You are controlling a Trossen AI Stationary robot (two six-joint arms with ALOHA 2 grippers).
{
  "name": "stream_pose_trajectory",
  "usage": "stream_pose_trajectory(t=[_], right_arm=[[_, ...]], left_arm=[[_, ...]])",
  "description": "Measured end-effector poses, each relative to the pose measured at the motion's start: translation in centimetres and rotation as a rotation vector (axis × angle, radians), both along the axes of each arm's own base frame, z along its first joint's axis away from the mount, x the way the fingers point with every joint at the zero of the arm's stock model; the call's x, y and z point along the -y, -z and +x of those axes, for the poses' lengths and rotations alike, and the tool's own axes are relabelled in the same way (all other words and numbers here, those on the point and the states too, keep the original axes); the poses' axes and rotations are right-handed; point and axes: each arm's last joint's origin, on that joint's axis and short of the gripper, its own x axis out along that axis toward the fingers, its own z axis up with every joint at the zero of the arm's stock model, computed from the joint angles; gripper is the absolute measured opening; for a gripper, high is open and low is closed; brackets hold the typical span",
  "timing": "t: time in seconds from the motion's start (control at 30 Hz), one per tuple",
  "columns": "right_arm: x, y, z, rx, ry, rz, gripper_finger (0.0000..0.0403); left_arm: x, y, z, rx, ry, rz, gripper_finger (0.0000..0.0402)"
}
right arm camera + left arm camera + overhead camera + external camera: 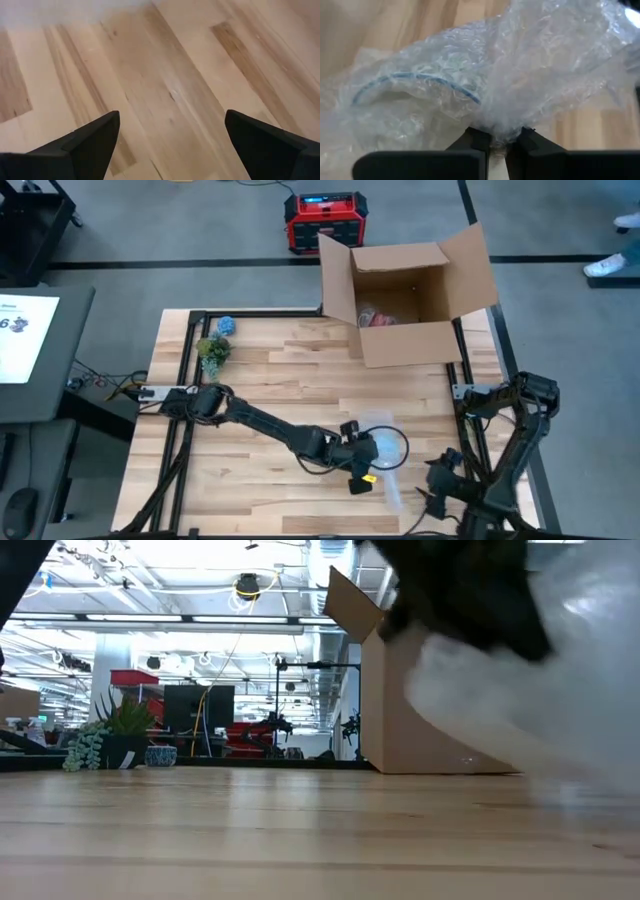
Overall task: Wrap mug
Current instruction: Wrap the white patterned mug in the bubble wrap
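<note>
A sheet of clear bubble wrap point(388, 472) hangs crumpled from my left gripper above the wooden table, near its front and right of the middle. It covers the mug point(389, 446), whose thin blue rim point(415, 79) shows through the wrap. My left gripper point(370, 458) reaches in from the table's left and is shut on the wrap point(530, 75). My right gripper point(433, 484) hangs open to the right of the wrap, over bare wood point(170, 90), touching nothing. In the low view the wrap point(570, 690) fills the right side under the dark gripper. My left gripper pinches a bunched-up fold of the bubble wrap point(496, 131), several layers gathered together, between its two fingers point(472, 137). The fingers come nearly level from the table's left. The wrap rises and spreads out beyond the fingertips, draped over the mug; the rest hangs above the table.
An open cardboard box point(410, 295) with something red inside stands at the far right of the table. A small potted plant point(213, 352) and a blue patterned pot point(226, 326) sit at the far left corner. Bare wood lies between them.
</note>
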Motion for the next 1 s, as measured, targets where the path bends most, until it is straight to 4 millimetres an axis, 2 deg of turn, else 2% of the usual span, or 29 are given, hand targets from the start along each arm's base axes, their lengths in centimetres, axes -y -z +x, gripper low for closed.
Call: stream_pose_trajectory(t=[0.1, 0.2, 0.3, 0.4, 0.47, 0.6, 0.77, 1.0], right_arm=[[0.0, 0.0, -0.8, 0.017, 0.031, 0.012, 0.0352], [-0.2, 0.1, -1.0, 0.030, 0.032, 0.026, 0.0352], [-0.2, 0.0, -0.5, 0.074, 0.026, 0.019, 0.0352], [-0.1, 0.0, -0.1, 0.073, 0.019, 0.011, 0.0352], [0.0, 0.0, 0.2, 0.066, 0.013, 0.000, 0.0352], [0.1, 0.0, 0.7, 0.051, 0.004, -0.005, 0.0352], [0.1, 0.0, 0.8, 0.048, 0.002, -0.002, 0.0352], [0.0, 0.1, 0.7, 0.047, -0.002, 0.003, 0.0352]], left_arm=[[-1.1, -2.6, -0.6, -0.100, 0.014, -0.059, 0.0009], [-2.2, -3.6, -1.0, -0.168, 0.016, -0.093, 0.0008], [-3.4, -3.2, -1.3, -0.245, -0.009, -0.118, 0.0007], [-4.1, -1.8, -1.0, -0.300, -0.047, -0.147, 0.0007], [-4.2, -0.5, -0.8, -0.347, -0.061, -0.152, 0.0007], [-4.2, 0.3, -0.5, -0.356, -0.078, -0.156, 0.0013], [-4.0, 0.3, 0.3, -0.291, -0.054, -0.168, 0.0055], [-3.7, -1.8, 0.7, -0.205, 0.018, -0.153, 0.0135]])
